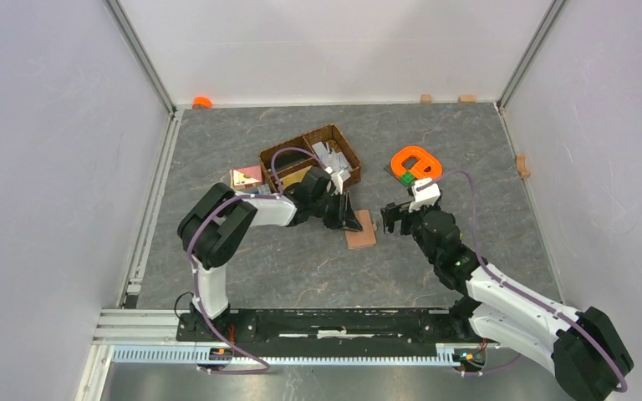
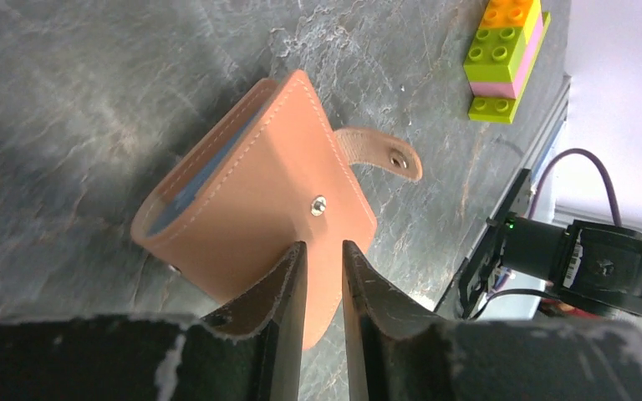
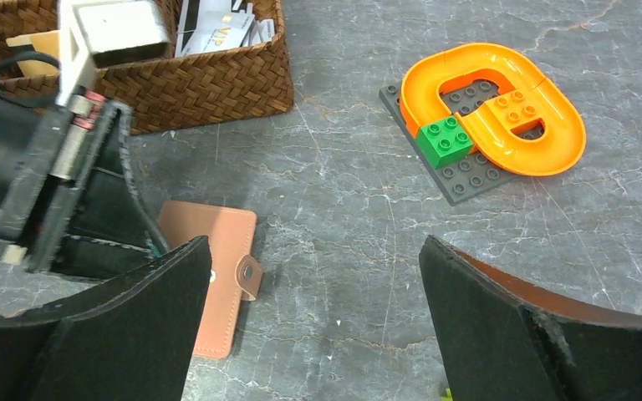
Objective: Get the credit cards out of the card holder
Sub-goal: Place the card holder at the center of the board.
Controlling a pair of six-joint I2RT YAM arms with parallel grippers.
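Observation:
The tan card holder (image 1: 361, 230) lies flat on the table with its snap tab (image 2: 389, 155) undone and sticking out. A blue card edge (image 2: 203, 175) shows inside its open side in the left wrist view. My left gripper (image 1: 349, 219) is over the holder's left part, its jaws almost together with only a narrow gap and nothing between them. My right gripper (image 1: 394, 219) is wide open and empty just right of the holder (image 3: 213, 267), above bare table (image 3: 313, 246).
A brown wicker basket (image 1: 309, 157) stands behind the holder with several pale cards (image 3: 217, 25) in one compartment. An orange track on a grey plate (image 1: 416, 163) lies to the right. A pink-and-white square piece (image 1: 247, 177) sits left of the basket. Stacked toy bricks (image 2: 506, 58) are nearby.

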